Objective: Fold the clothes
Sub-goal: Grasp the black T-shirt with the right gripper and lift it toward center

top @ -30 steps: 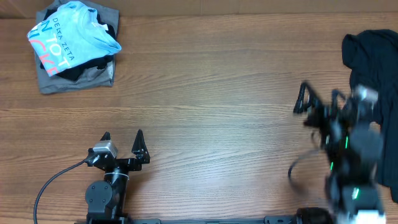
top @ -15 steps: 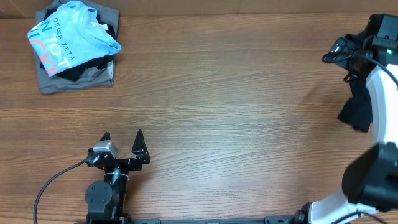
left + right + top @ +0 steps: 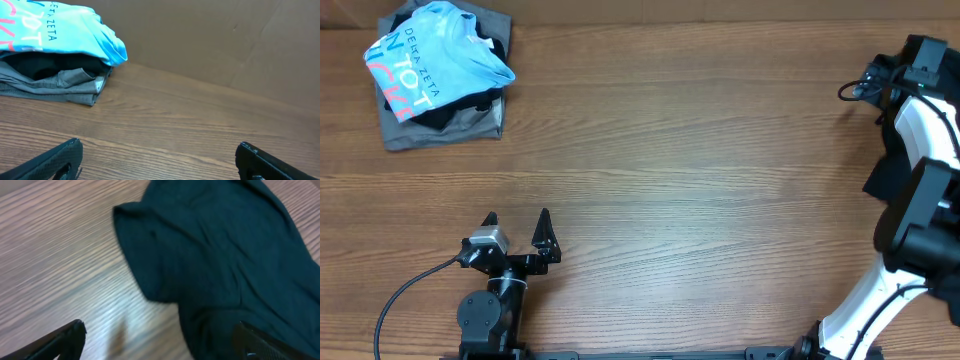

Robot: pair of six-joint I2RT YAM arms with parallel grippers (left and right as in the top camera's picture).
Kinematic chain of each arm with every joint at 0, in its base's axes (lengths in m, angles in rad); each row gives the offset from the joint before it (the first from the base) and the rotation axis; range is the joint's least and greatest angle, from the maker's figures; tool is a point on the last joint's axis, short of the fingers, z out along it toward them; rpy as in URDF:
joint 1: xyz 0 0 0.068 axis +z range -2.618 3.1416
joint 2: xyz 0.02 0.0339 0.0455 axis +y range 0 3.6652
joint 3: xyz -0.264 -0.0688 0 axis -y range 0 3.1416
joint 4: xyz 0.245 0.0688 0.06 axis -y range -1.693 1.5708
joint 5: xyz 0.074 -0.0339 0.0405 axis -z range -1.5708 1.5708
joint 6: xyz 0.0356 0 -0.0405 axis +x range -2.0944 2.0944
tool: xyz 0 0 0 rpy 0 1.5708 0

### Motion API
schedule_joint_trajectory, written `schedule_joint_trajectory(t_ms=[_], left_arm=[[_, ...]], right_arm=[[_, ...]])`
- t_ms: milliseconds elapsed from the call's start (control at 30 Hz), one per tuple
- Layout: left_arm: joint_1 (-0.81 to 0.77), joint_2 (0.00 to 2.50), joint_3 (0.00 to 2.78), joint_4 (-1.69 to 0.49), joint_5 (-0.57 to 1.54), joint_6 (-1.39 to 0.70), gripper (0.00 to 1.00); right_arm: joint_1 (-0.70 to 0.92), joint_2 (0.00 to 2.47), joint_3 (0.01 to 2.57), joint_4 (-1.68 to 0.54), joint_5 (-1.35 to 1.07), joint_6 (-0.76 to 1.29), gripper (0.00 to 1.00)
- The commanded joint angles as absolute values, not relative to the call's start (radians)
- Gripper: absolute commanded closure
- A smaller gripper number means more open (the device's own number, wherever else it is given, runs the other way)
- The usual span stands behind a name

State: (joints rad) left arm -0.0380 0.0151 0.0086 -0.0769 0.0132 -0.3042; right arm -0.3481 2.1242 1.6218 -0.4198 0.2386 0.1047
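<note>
The plain black short-sleeved T-shirt of soft thin fabric lies crumpled at the right edge of the brown wooden table, partly under the right arm. The right gripper hangs above it, fingers spread wide and empty. The left gripper sits near the table's near edge, fingers wide apart, gripping nothing, well apart from the light blue printed shirt atop a grey garment
</note>
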Motion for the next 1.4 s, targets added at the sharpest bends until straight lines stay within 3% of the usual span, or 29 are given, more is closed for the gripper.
schedule_joint_trajectory(t_ms=[0, 400, 500, 600, 833, 1067, 1267, 1367], left_arm=[[-0.041, 0.004, 0.005, -0.078, 0.003, -0.284, 0.0], [-0.041, 0.004, 0.005, -0.078, 0.003, -0.284, 0.0], [-0.041, 0.004, 0.005, -0.077, 0.003, -0.284, 0.0], [-0.041, 0.004, 0.005, -0.078, 0.003, -0.284, 0.0], [-0.041, 0.004, 0.005, -0.077, 0.003, -0.284, 0.0], [-0.041, 0.004, 0.005, -0.078, 0.003, -0.284, 0.0], [-0.041, 0.004, 0.005, -0.078, 0.003, -0.284, 0.0], [-0.041, 0.004, 0.005, -0.077, 0.003, -0.284, 0.0]], right_arm=[[-0.368, 2.178, 1.647, -0.35, 0.262, 0.097, 0.05], [-0.387, 2.322, 1.647, -0.21, 0.261, 0.097, 0.07], [-0.389, 2.343, 1.647, -0.19, 0.261, 0.097, 0.11], [-0.389, 2.359, 1.647, -0.182, 0.261, 0.097, 0.22], [-0.389, 2.381, 1.647, -0.173, 0.262, 0.096, 0.25], [-0.389, 2.381, 1.647, -0.173, 0.293, 0.097, 0.56], [-0.389, 2.379, 1.7, -0.251, 0.324, 0.104, 0.92], [-0.388, 2.372, 1.75, -0.321, 0.321, 0.105, 0.96]])
